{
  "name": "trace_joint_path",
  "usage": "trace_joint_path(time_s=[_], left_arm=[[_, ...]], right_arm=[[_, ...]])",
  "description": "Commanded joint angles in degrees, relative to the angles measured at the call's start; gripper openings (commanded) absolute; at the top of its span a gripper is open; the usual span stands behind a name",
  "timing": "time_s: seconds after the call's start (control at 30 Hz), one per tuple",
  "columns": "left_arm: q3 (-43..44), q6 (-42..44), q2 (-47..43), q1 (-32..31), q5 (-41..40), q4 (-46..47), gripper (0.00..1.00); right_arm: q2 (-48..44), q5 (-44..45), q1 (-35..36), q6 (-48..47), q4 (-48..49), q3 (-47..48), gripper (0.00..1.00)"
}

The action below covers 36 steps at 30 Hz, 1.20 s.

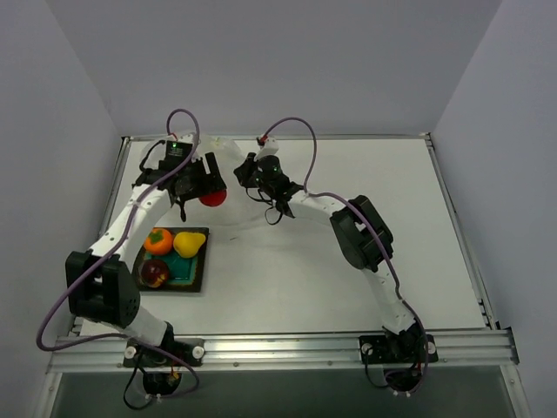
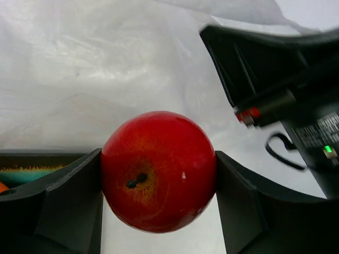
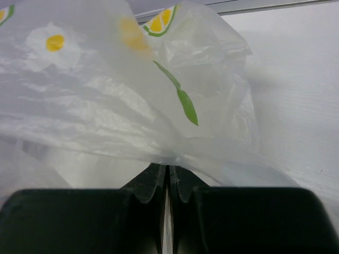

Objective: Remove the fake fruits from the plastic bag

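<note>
Four fake fruits show in all. The left tool grips one of them, the red round fruit, between its two fingers near the far left corner of the table, just beside the single plastic bag. The other three lie in the one green tray by the table's left edge, toward the near corner: an orange fruit, a yellow pear-like fruit and a dark red fruit. The right tool is closed, pinching a fold of the bag's film near the far edge.
</note>
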Motion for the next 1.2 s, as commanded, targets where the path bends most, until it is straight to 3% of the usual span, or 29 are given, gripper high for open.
trace_joint_path(time_s=[0.0,0.07,0.3,0.5,0.8,1.17], left_arm=[[-1.2,1.8,-9.3,0.7,6.7,-2.9,0.22],[-5.6,0.4,-13.6,0.9,5.8,-1.2,0.22],[-21.7,-5.7,-40.8,1.4,-15.2,-6.4,0.21],[-32.7,-10.8,-52.1,1.2,-22.2,-14.0,0.22],[-39.9,-12.5,-48.0,-0.6,-24.2,-7.9,0.22],[-42.5,-13.8,-44.3,-8.6,-30.6,-6.7,0.27]], right_arm=[[0.4,2.1,-0.7,1.5,0.5,2.6,0.00],[0.0,1.9,-0.8,1.7,0.6,2.5,0.00],[-3.1,0.1,-0.9,1.4,2.4,-0.3,0.00],[-4.8,-0.4,-1.0,2.2,3.6,-2.2,0.00],[-6.6,-1.7,-0.5,1.7,3.8,-4.7,0.00],[-6.9,-2.2,-0.4,1.6,3.9,-4.9,0.01]])
